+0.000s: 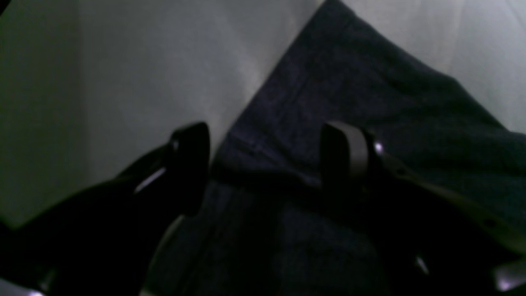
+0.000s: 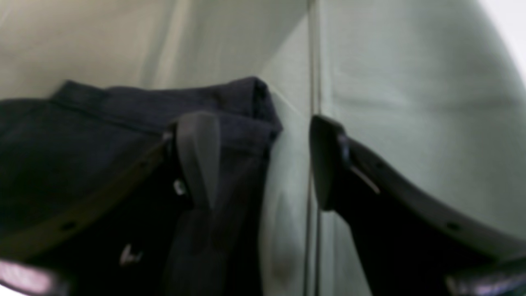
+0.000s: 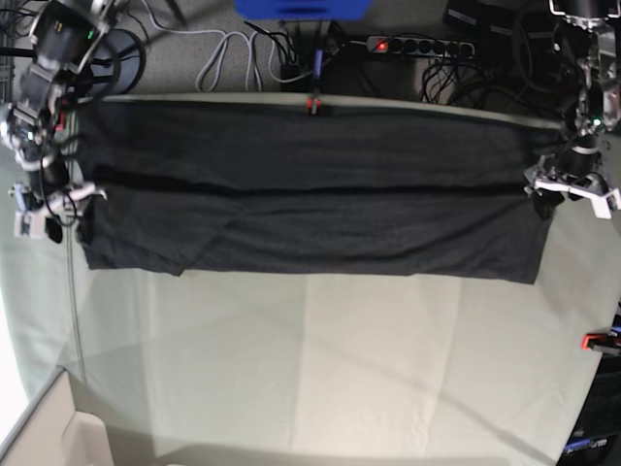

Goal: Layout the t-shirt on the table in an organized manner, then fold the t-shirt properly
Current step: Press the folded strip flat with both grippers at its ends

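Both grippers stand released: left gripper point(image 1: 265, 164) and right gripper point(image 2: 263, 160) sit at opposite ends of the t-shirt point(image 3: 310, 194), whose long fold runs straight between them across the table's point(image 3: 340, 369) far side, neither arm nearer.

Robotics lab or workshop bench. Cloth-covered table point(image 3: 340, 369) fixed with red clamps point(image 3: 599, 340) at its edges; beyond the far edge, a power strip point(image 3: 419, 45) with a lit switch, tangled cables point(image 3: 243, 53), dark equipment on the floor.
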You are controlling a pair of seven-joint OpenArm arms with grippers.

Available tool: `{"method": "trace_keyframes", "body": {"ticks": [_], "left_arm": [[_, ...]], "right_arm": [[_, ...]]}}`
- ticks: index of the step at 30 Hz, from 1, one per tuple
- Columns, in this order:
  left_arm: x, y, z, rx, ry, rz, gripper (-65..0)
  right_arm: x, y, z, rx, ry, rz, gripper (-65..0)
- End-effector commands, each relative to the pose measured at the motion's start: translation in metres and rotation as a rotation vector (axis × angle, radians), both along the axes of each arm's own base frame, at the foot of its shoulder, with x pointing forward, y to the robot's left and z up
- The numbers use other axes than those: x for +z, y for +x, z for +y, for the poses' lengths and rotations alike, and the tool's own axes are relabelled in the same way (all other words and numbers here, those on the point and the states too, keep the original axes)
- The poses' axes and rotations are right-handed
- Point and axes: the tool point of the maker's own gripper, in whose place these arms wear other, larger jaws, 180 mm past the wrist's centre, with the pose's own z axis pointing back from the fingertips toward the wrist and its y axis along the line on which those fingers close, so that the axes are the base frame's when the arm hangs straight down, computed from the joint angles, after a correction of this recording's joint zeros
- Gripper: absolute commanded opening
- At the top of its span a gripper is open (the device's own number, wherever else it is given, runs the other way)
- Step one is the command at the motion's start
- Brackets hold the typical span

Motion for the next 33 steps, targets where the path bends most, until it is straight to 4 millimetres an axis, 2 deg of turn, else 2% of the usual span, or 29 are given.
{"method": "trace_keyframes", "body": {"ticks": [1,6,14,17,22,23,27,33], "left_arm": [[0.015,0.004,0.013,0.011,0.035,-0.041,-24.3],[0.023,-0.003,0.035,0.075,0.047,-0.057,-24.2],[0.024,-0.003,0.036,0.076,0.049,-0.058,-24.2],[0.024,-0.002,0.035,0.075,0.047,-0.060,-24.2],[0.025,0.000,0.035,0.076,0.046,-0.065,-24.2],[0.024,0.000,0.035,0.077,0.046,-0.064,-24.2],[0.024,0.000,0.036,0.077,0.048,-0.062,-24.2],[0.024,0.000,0.037,0.078,0.048,-0.061,-24.2]], "right_arm": [[0.015,0.013,-0.010,0.003,-0.008,-0.053,-29.8],[0.004,0.025,-0.020,-0.020,0.042,-0.026,-29.8],[-0.005,0.022,-0.020,-0.024,0.060,-0.002,-31.5],[-0.007,0.021,-0.019,-0.025,0.065,0.001,-39.4],[-0.008,0.018,-0.020,-0.028,0.065,0.006,-62.3],[-0.010,0.015,-0.020,-0.028,0.064,0.013,-65.0],[-0.009,0.005,-0.023,-0.025,0.039,0.017,-65.0],[-0.003,-0.010,-0.010,-0.003,0.003,0.002,-65.0]]}}
